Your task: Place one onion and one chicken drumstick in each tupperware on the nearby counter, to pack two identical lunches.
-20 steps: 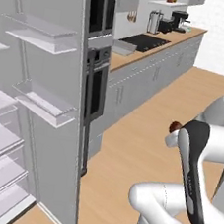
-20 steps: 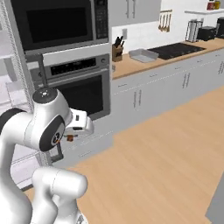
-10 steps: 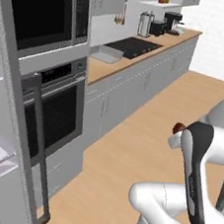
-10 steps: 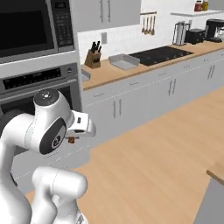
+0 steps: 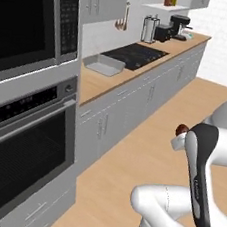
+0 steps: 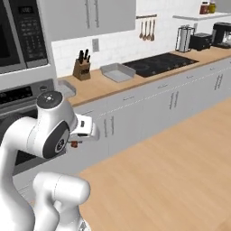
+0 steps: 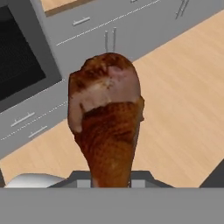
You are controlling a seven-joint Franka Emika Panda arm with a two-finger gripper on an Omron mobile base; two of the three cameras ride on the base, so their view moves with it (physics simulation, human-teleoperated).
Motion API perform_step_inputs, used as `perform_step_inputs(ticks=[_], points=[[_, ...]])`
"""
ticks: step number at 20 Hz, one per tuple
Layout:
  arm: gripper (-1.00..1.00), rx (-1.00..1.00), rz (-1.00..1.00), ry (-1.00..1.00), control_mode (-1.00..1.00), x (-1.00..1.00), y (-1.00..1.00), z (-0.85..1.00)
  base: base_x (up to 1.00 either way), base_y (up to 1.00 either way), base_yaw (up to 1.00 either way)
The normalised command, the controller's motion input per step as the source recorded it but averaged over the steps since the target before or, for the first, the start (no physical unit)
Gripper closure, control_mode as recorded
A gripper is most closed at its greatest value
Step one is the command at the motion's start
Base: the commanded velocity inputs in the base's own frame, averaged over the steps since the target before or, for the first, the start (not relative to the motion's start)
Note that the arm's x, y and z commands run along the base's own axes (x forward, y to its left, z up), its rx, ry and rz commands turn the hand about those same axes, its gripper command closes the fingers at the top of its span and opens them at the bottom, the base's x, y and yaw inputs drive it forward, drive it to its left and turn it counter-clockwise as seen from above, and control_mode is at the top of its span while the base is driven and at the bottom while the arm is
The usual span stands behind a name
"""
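My gripper [image 7: 109,178] is shut on a reddish-brown chicken drumstick [image 7: 107,122], thick end pointing away from the hand. In the left base view the drumstick [image 5: 182,129] sticks out of the gripper [image 5: 178,139] above the wooden floor. From the right side it [image 6: 73,144] shows under the hand [image 6: 80,135]. One grey tupperware [image 5: 104,65] [image 6: 117,72] lies on the wooden counter [image 5: 106,84] [image 6: 106,85] beside the cooktop. A second tupperware [image 6: 67,88] lies left of the knife block. The onion is out of view.
A wall oven [image 5: 26,140] with a microwave above stands at the left end of the counter. A knife block [image 6: 81,68], black cooktop [image 5: 135,55] [image 6: 160,64], toaster and coffee machine [image 6: 221,34] sit further along. Open wooden floor [image 6: 180,167] lies ahead.
The whole picture has swung from the open fridge past the oven to the counter, so the base has moved. The drumstick stays in the shut gripper.
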Motion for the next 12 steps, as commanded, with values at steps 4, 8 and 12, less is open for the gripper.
perform_step_inputs(ticks=[4,8,12], points=[[1.00,0.00,0.00,0.00,1.00,0.00,0.00,0.00,1.00,0.00,0.06],[1.00,0.00,0.00,0.00,1.00,0.00,0.00,0.00,1.00,0.00,0.18],[1.00,0.00,0.00,0.00,1.00,0.00,0.00,0.00,1.00,-0.05,0.51]])
